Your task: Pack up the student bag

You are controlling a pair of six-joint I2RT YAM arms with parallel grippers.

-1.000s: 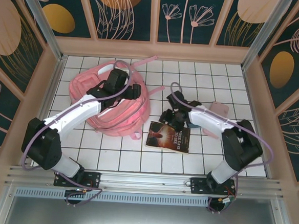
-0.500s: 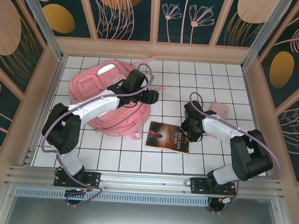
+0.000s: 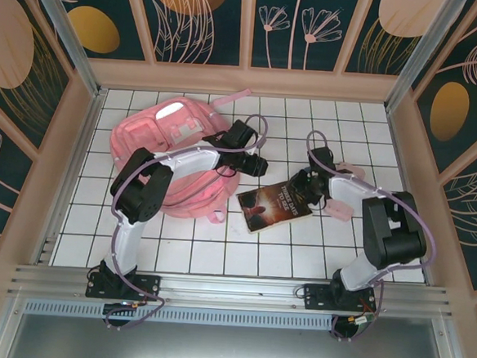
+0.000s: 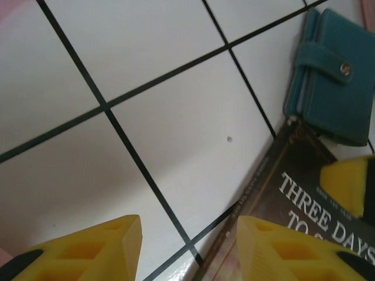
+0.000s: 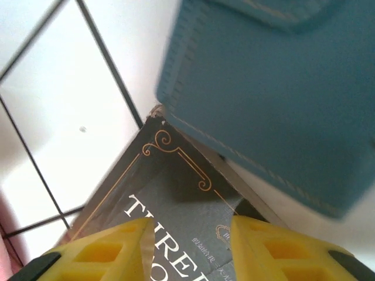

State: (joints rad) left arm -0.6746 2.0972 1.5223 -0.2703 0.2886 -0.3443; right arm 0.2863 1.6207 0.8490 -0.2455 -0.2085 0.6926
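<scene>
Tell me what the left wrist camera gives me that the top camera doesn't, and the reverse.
Left wrist: a teal wallet with a snap, lying at a corner of the book, the cover lettering readable, and the left gripper open over bare tile beside the book. Top camera: the student bag at far left with the left arm stretched across it, a pink item beside the right arm, and the right gripper at the book's right end. Both: the book on the white tiled table.
</scene>
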